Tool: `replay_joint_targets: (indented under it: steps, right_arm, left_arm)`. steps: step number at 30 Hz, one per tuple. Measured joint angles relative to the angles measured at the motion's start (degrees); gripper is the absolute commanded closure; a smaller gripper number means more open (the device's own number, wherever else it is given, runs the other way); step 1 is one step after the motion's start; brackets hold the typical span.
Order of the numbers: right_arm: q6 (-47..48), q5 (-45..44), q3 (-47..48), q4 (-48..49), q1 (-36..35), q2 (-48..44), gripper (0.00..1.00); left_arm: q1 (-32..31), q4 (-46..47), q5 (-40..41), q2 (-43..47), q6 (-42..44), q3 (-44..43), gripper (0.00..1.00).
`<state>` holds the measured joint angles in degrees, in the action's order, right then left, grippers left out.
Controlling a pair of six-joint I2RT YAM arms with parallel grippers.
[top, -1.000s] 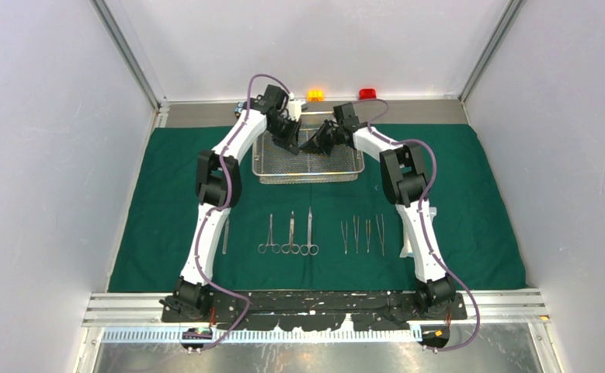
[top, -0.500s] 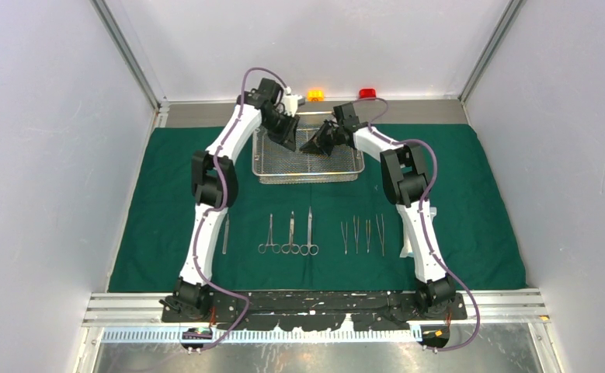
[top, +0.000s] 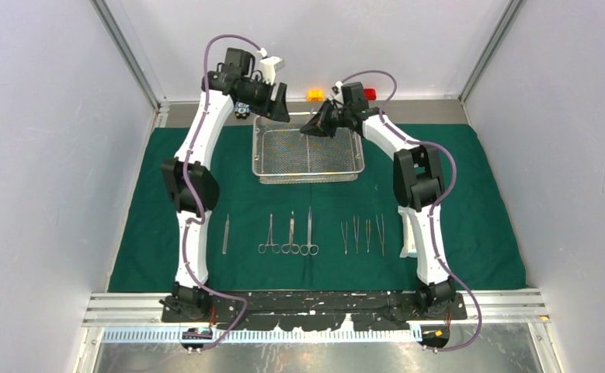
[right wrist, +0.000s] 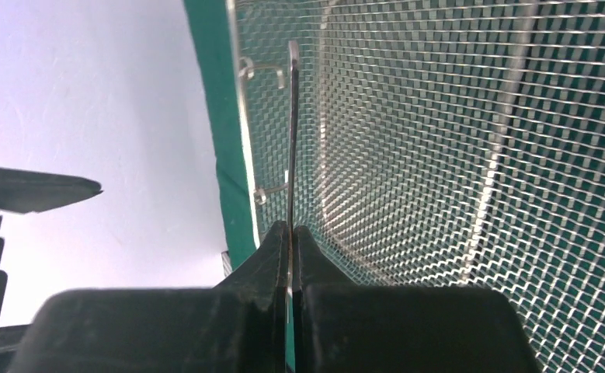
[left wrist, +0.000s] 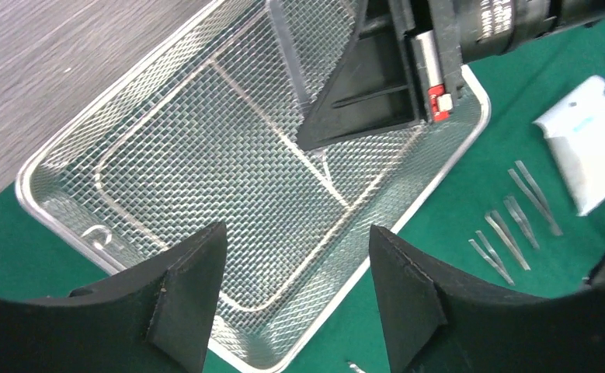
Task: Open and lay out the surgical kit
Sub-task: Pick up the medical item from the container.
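Right pincer (right wrist: 291, 233) clenched on slim steel instrument (right wrist: 292, 116) over rectangular silver wire-mesh tray (top: 308, 177), 12 o'clock; left pincer (left wrist: 297, 241) released. Judged liable to slip, edge-on grip.

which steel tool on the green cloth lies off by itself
The slim straight steel tool farthest left; the three ring-handled instruments and four tweezers lie grouped to its right.

1. Three plain pale grey panels enclosed the workspace: a back wall (top: 314, 39), a left wall (top: 43, 155) and a right wall (top: 571, 155).
2. Aluminium posts (top: 128, 54) ran up both rear corners.
3. A strip of grey wood-grain tabletop (top: 423, 111) showed along the far edge.
4. An aluminium rail (top: 509, 299) crossed the near edge, with a brushed metal sheet (top: 322, 353) below it.
5. The light was soft and even.
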<state>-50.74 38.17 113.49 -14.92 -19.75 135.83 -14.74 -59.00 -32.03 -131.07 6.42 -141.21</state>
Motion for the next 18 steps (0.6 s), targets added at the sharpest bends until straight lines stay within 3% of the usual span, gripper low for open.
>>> replay_joint_targets:
  steps: [8,18]
  right_arm:
    - [7.3,9.3,-7.8,6.4,0.3,-7.2,0.99]
    - [20.1,16.6,-20.7,9.2,-0.2,-18.3,1.00]
  left_arm:
    - [1.9,11.1,-12.6,6.5,-13.0,11.1,0.15]
    - [5.8,27.4,-23.4,7.7,-30.7,24.0,0.15]
